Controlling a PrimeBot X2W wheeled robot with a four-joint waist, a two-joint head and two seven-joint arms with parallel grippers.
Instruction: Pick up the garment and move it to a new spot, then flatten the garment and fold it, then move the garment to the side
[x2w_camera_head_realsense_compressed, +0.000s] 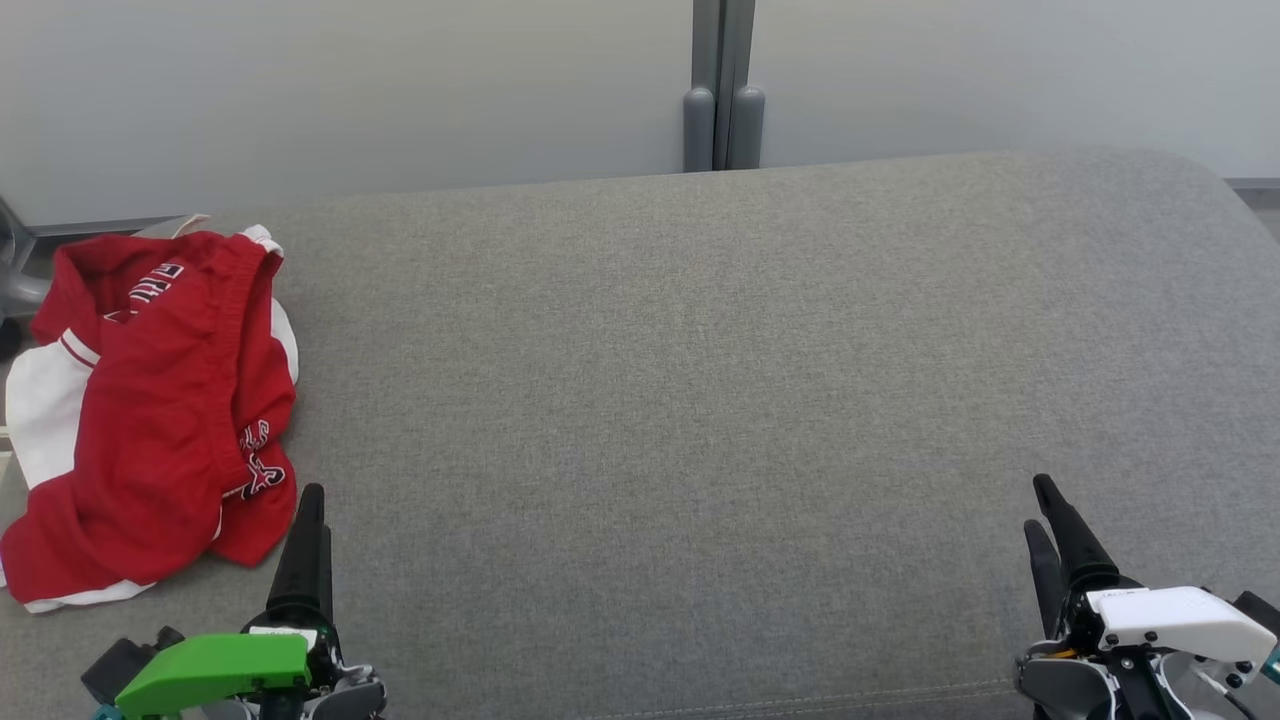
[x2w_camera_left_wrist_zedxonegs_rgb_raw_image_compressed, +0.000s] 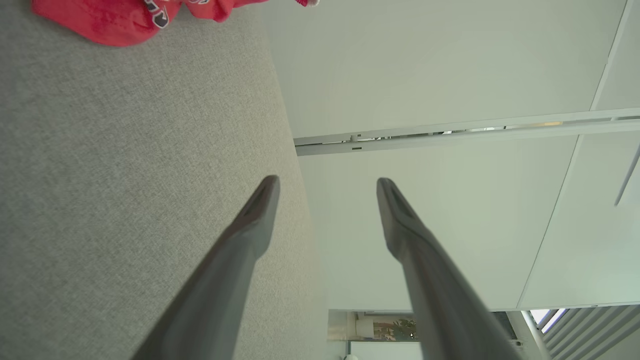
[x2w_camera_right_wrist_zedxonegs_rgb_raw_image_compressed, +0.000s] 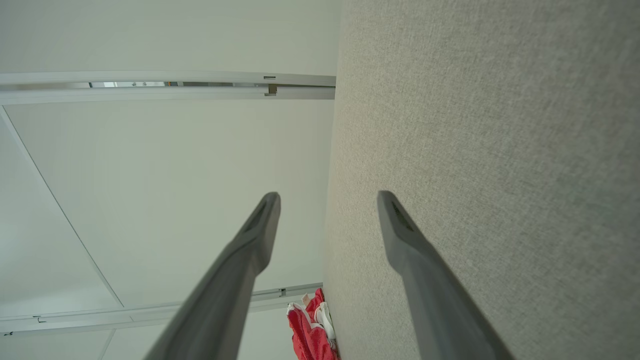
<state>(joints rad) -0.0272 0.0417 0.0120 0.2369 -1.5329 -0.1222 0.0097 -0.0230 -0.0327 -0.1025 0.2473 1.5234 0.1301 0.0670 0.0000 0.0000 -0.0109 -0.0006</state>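
Note:
The garment (x2w_camera_head_realsense_compressed: 150, 420), red with white panels and dark lettering, lies crumpled at the left end of the grey cushioned surface (x2w_camera_head_realsense_compressed: 700, 400). My left gripper (x2w_camera_head_realsense_compressed: 312, 495) is at the lower left, just right of the garment's near edge and apart from it. In the left wrist view the left gripper (x2w_camera_left_wrist_zedxonegs_rgb_raw_image_compressed: 327, 181) stands open and empty, with the garment (x2w_camera_left_wrist_zedxonegs_rgb_raw_image_compressed: 100, 20) at the top left. My right gripper (x2w_camera_head_realsense_compressed: 1036, 503) sits at the lower right, far from the garment. In the right wrist view the right gripper (x2w_camera_right_wrist_zedxonegs_rgb_raw_image_compressed: 328, 195) is open and empty, and the garment (x2w_camera_right_wrist_zedxonegs_rgb_raw_image_compressed: 312, 335) is small at the bottom.
Pale wall panels rise behind the surface, joined by a grey post (x2w_camera_head_realsense_compressed: 722, 90). The surface's far edge curves down at the right (x2w_camera_head_realsense_compressed: 1220, 185). A grey metal part (x2w_camera_head_realsense_compressed: 15, 285) shows past the left edge, beside the garment.

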